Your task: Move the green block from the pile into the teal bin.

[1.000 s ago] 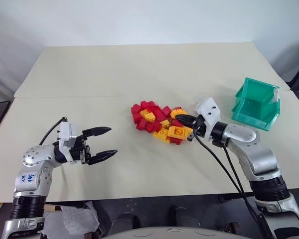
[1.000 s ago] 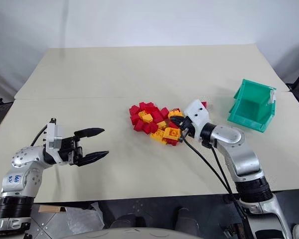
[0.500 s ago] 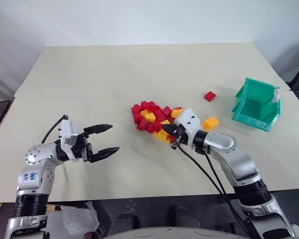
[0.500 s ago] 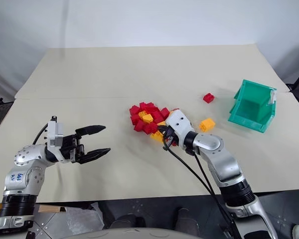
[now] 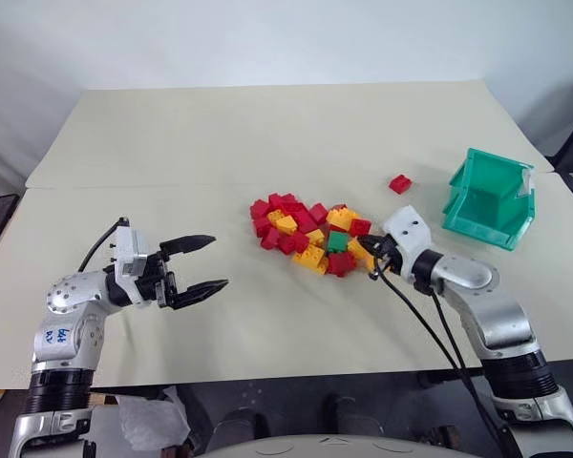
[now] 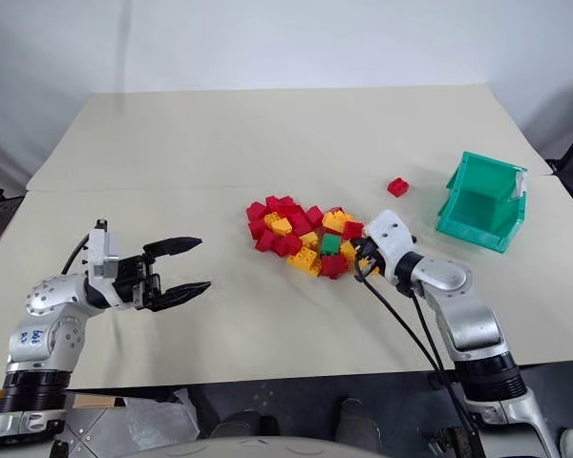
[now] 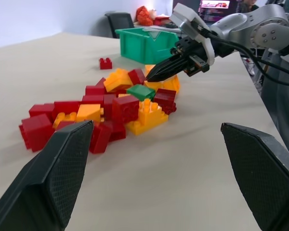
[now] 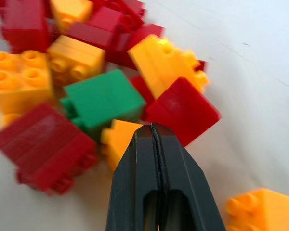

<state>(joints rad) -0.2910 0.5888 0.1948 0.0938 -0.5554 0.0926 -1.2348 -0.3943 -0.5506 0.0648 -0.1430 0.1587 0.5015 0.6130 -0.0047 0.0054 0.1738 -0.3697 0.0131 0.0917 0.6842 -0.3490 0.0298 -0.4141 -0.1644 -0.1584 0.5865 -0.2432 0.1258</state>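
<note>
Green block (image 5: 337, 241): small studded plastic brick, the one green piece, lying exposed at the right-hand part of the pile (image 5: 301, 229), hemmed by red and yellow-orange bricks. In the right wrist view (image 8: 102, 99), seen tilted with a smooth flat face uppermost and studs showing along one edge, a red brick at either side, a yellow-orange brick against its near corner. In the left wrist view (image 7: 140, 91), seen as a flat green slab on top of the heap.

Right gripper (image 5: 367, 249): fingers pressed together with nothing between them, tip at the right edge of the pile, just beside the block and apart from it; tip over a yellow-orange brick in the wrist view (image 8: 151, 129).

Left gripper (image 5: 206, 262): jaws spread wide and empty, held above the table (image 5: 220, 134), well apart from the pile on its left.

Bin (image 5: 492, 200): teal, slanted sides, white label on one corner, on the table to the right of the pile, well apart from the block.

Stray red brick (image 5: 399, 184): alone on the table between pile and bin.
</note>
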